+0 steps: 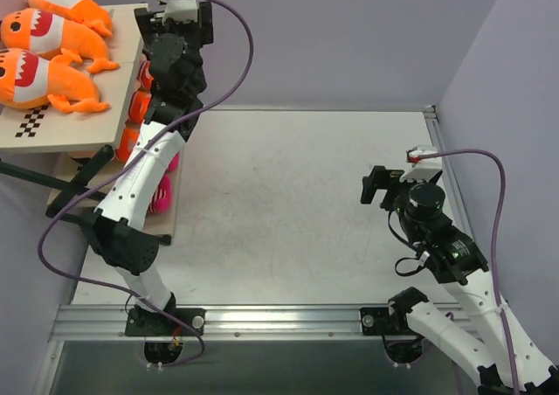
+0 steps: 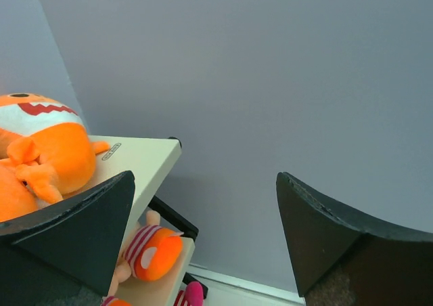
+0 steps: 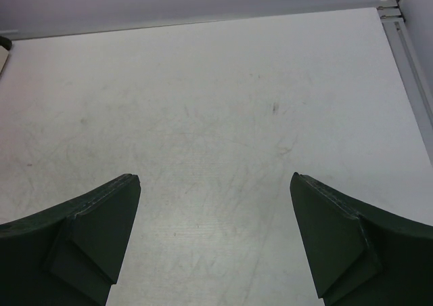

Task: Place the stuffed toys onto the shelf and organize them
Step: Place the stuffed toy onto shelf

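Observation:
Three orange sharks (image 1: 48, 32) with white toothy mouths lie side by side on the shelf's (image 1: 79, 128) top board at the far left. Orange dolls (image 1: 140, 107) and a pink striped one (image 1: 162, 194) sit on lower tiers, mostly hidden by my left arm. My left gripper (image 1: 175, 19) is raised at the top board's right edge, open and empty. The left wrist view shows it (image 2: 204, 177) facing the purple wall, with a shark (image 2: 47, 143) on the board (image 2: 145, 160) and a striped orange doll (image 2: 152, 252) below. My right gripper (image 1: 377, 188) (image 3: 215, 177) is open and empty above the table.
The shelf's black frame legs (image 1: 79, 181) angle out at the left. A purple wall (image 1: 349, 37) stands behind the grey table (image 1: 297, 203), and another to the right. A metal rail (image 1: 262, 321) runs along the near edge.

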